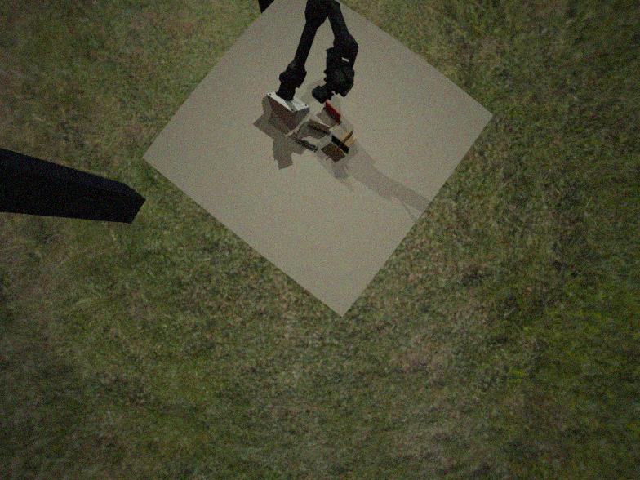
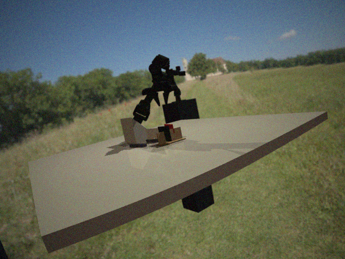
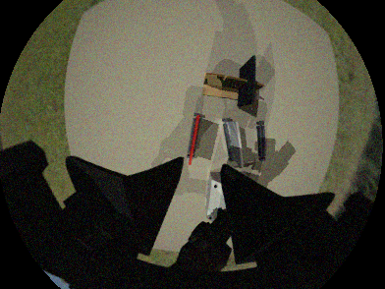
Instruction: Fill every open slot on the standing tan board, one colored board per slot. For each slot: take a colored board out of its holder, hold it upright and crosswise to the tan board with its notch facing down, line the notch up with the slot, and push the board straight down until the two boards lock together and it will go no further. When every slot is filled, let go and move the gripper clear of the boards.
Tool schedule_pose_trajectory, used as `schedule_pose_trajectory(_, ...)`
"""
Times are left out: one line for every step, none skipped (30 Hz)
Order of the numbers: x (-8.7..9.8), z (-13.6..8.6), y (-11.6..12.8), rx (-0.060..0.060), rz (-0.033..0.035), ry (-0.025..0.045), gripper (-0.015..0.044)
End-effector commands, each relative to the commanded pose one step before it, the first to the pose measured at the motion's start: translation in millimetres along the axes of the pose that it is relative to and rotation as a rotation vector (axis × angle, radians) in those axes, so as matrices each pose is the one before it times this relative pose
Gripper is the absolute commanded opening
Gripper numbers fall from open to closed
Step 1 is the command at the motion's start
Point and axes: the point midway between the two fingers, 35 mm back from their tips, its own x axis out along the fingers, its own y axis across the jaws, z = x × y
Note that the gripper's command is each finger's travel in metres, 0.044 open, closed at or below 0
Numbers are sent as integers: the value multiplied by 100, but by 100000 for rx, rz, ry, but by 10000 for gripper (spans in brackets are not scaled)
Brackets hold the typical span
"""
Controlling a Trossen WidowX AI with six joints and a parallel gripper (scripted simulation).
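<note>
The tan board (image 3: 221,91) (image 2: 176,134) stands upright. A black board (image 3: 247,81) (image 2: 167,134) stands crosswise on it. A notch shows in the tan board left of the black board in the wrist view. A red board (image 3: 194,138) (image 1: 331,112) (image 2: 169,126) stands upright in its holder. A pale grey board (image 3: 233,142) (image 1: 317,127) stands in the middle holder. The right holder (image 3: 261,143) (image 1: 307,144) is dark and looks empty. My gripper (image 3: 202,164) (image 2: 163,104) is open and empty, raised above the boards. In the wrist view its fingertips appear nearer than the red board and pale board.
A large pale block with holes (image 3: 214,197) (image 1: 286,110) (image 2: 140,135) stands beside the holders, at the foot of the arm. The table (image 1: 309,222) (image 2: 105,181) carries everything, with shadows around the boards. A black post (image 1: 67,191) is off the table's left side.
</note>
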Motion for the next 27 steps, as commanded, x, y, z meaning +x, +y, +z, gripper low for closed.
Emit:
schedule_pose_trajectory(181,-2799,1036,3267,-239,825,183)
schedule_pose_trajectory(0,0,0,0,0,0,183)
schedule_pose_trajectory(0,0,0,0,0,0,183)
schedule_pose_trajectory(0,0,0,0,0,0,183)
schedule_pose_trajectory(0,0,0,0,0,0,183)
schedule_pose_trajectory(0,0,0,0,0,0,183)
schedule_pose_trajectory(213,29,-15,-62,135,198,183)
schedule_pose_trajectory(642,75,-43,-183,408,604,183)
schedule_pose_trajectory(1075,84,-65,-296,689,1043,183)
schedule_pose_trajectory(1412,36,-74,-367,913,1433,183)
schedule_pose_trajectory(1415,-47,-69,-343,923,1514,183)
schedule_pose_trajectory(1081,-90,-53,-245,711,1214,183)
schedule_pose_trajectory(647,-76,-33,-139,427,752,183)
schedule_pose_trajectory(215,-29,-12,-45,142,255,183)
schedule_pose_trajectory(0,0,0,0,0,0,183)
schedule_pose_trajectory(0,0,0,0,0,0,183)
schedule_pose_trajectory(0,61,89,-3,4,-2,183)
schedule_pose_trajectory(0,0,0,0,0,0,183)
schedule_pose_trajectory(84,4,1,0,-4,-3,183)
schedule_pose_trajectory(251,9,4,-1,-8,-9,183)
schedule_pose_trajectory(417,9,9,-5,3,-9,183)
schedule_pose_trajectory(416,0,12,-9,23,-2,183)
schedule_pose_trajectory(249,-4,9,-7,24,2,183)
schedule_pose_trajectory(83,-2,3,-3,9,1,183)
schedule_pose_trajectory(0,0,0,0,0,0,183)
schedule_pose_trajectory(27,1,0,0,0,-1,183)
schedule_pose_trajectory(82,2,1,-1,0,-2,183)
